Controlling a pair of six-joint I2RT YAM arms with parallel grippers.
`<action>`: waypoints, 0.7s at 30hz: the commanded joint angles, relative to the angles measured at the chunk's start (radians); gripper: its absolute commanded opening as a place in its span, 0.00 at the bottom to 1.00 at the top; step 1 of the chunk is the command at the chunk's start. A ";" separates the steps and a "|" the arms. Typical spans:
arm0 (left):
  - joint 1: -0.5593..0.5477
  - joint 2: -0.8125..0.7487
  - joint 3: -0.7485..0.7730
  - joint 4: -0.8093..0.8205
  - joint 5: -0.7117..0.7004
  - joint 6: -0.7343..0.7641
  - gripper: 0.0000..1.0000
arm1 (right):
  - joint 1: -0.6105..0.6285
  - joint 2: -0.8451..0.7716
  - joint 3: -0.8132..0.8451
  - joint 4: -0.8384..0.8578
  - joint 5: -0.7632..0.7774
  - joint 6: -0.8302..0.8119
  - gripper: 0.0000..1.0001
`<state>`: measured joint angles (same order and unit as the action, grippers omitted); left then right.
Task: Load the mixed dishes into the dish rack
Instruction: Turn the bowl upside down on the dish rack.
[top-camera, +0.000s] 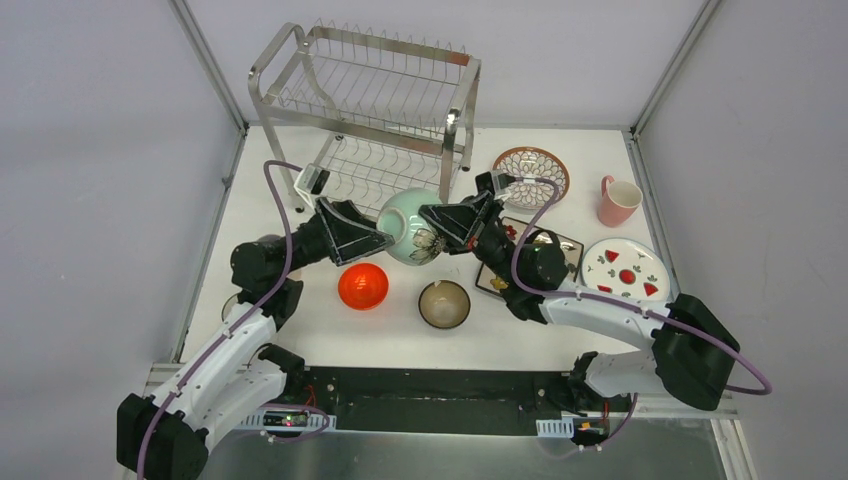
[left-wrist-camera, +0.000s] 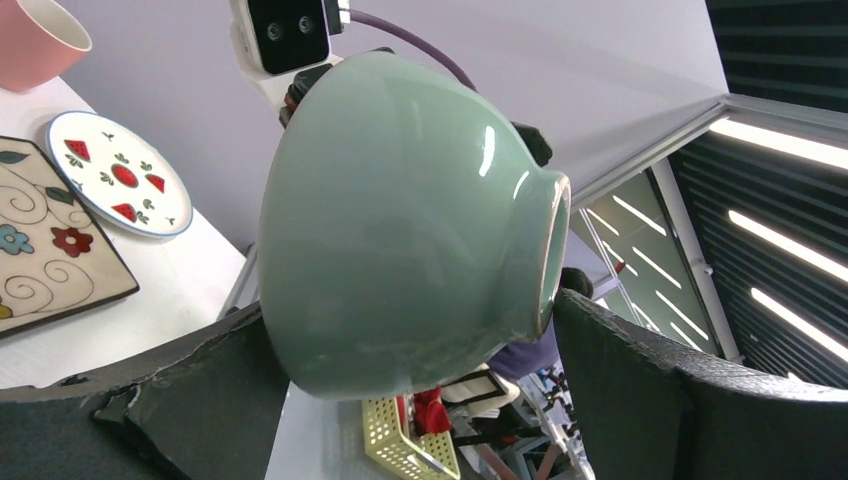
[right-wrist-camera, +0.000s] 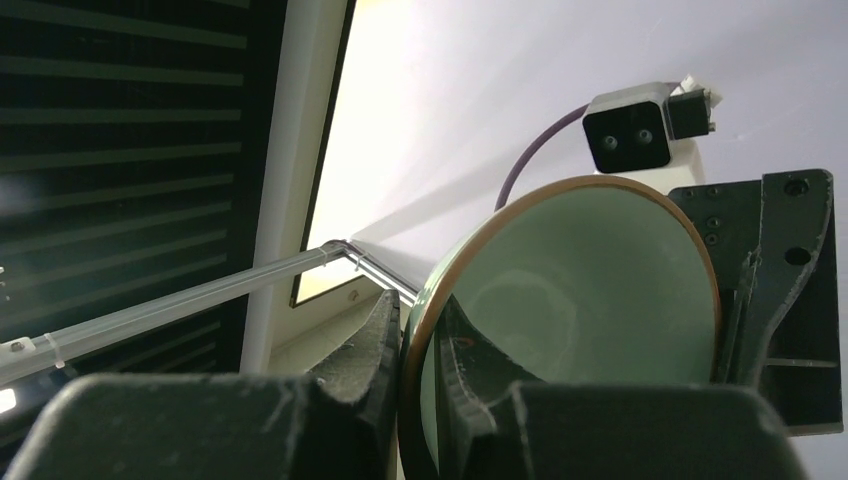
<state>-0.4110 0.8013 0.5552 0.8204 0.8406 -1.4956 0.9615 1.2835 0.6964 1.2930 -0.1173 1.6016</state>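
Right fingers (right-wrist-camera: 350, 375) pinch the rim of the mint bowl (left-wrist-camera: 400, 230), left fingers (left-wrist-camera: 690, 400) gape wide around it; letting go early could drop it.

The pale mint-green glazed ceramic bowl (top-camera: 408, 226) has a thin brown rim and a dark flower sprig on its side. The glossy orange round bowl (top-camera: 362, 286) is plain. The small tan round bowl (top-camera: 444, 304) is dark outside. The brown-rimmed round plate (top-camera: 531, 175) bears a brown petal pattern. The pink ceramic mug (top-camera: 617, 200) is white inside. The white round plate (top-camera: 626, 268) shows red marks and a blue edge. The square cream plate (left-wrist-camera: 40, 250) has brown swirls with red and blue flowers.
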 joint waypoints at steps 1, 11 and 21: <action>-0.002 0.008 -0.016 0.143 -0.023 -0.070 0.99 | 0.019 -0.004 0.065 0.119 -0.001 0.033 0.00; -0.002 -0.018 -0.002 0.172 -0.064 -0.144 0.82 | 0.016 0.002 -0.026 0.118 0.054 0.014 0.00; -0.002 -0.047 -0.013 0.084 -0.094 -0.151 0.56 | -0.006 0.029 -0.153 0.118 0.109 0.051 0.06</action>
<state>-0.4198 0.8036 0.5369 0.8047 0.8173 -1.6375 0.9771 1.3029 0.6044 1.3861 -0.0589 1.6444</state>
